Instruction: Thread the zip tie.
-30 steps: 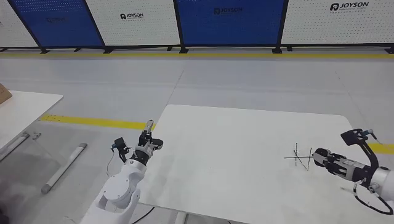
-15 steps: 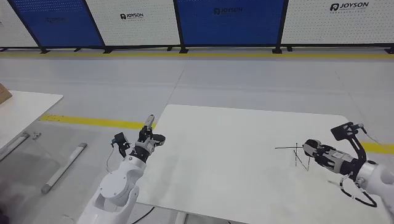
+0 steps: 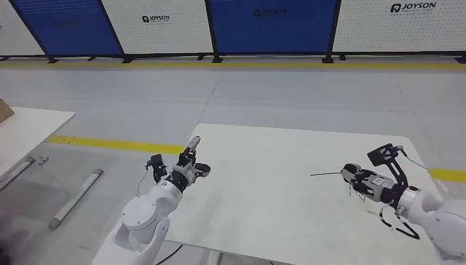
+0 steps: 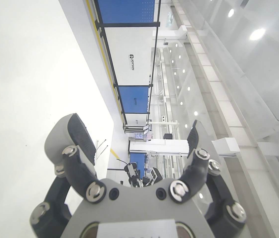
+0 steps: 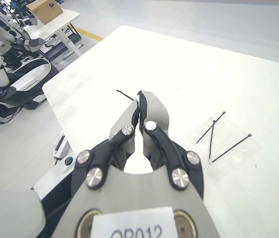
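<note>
blue and white perforated panels on black frames along the far side. pale grey glossy floor with yellow lines. white side table off to the left, cardboard box on it. round ceiling lights overhead.

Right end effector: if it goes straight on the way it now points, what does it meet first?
Nothing near. The right end effector, shut on a zip tie, points across bare table. The open left end effector at the opposite edge may lie in line; depth is unclear.

Black zip tie — white table
</note>
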Controlling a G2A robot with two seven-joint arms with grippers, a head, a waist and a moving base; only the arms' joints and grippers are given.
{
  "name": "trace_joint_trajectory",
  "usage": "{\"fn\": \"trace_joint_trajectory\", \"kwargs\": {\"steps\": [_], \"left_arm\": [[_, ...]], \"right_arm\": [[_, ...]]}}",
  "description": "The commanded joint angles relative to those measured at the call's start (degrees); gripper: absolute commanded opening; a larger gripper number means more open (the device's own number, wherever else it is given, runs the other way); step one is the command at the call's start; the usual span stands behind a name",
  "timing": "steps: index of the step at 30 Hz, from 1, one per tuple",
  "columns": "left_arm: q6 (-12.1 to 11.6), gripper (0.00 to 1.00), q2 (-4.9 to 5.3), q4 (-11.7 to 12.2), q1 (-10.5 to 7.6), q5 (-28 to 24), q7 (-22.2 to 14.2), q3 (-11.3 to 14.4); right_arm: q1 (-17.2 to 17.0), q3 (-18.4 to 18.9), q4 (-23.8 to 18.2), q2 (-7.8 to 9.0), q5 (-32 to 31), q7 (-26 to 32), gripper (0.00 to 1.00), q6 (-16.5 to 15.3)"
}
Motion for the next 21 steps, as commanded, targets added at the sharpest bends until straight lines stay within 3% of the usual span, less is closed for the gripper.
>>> {"fn": "trace_joint_trajectory", "kwargs": {"steps": [1, 6, 9, 13, 16, 21], "left_arm": [[0.01, 1.0, 0.0, 0.0, 0.0, 0.0, 0.0, 0.0], [1.51, 1.0, 0.16, 1.79, -0.44, -5.13, -4.24, 1.13], [1.51, 1.0, 0.92, 1.9, -0.3, -7.46, -6.6, 2.55], [1.51, 1.0, 2.31, 1.01, -0.85, -8.41, -5.33, 5.75], [1.51, 1.0, 3.61, 1.6, -2.25, -9.82, -2.93, 9.38], [1.51, 1.0, 6.31, 4.91, -7.3, -15.82, 0.24, 16.48]], "right_arm": [[0.0, 0.0, 0.0, 0.0, 0.0, 0.0, 0.0, 0.0], [-0.04, -1.86, -1.35, -0.21, -3.19, -5.2, 0.0, 0.0], [0.51, -4.88, -2.65, -0.07, -7.29, -8.79, 0.0, 0.0], [1.87, -9.2, -3.14, 0.29, -13.44, -12.2, 0.0, 0.0], [3.1, -12.28, -3.39, 0.67, -17.06, -13.92, 0.0, 0.0], [5.25, -16.33, -2.7, 1.27, -15.45, -14.81, 0.0, 0.0]]}}
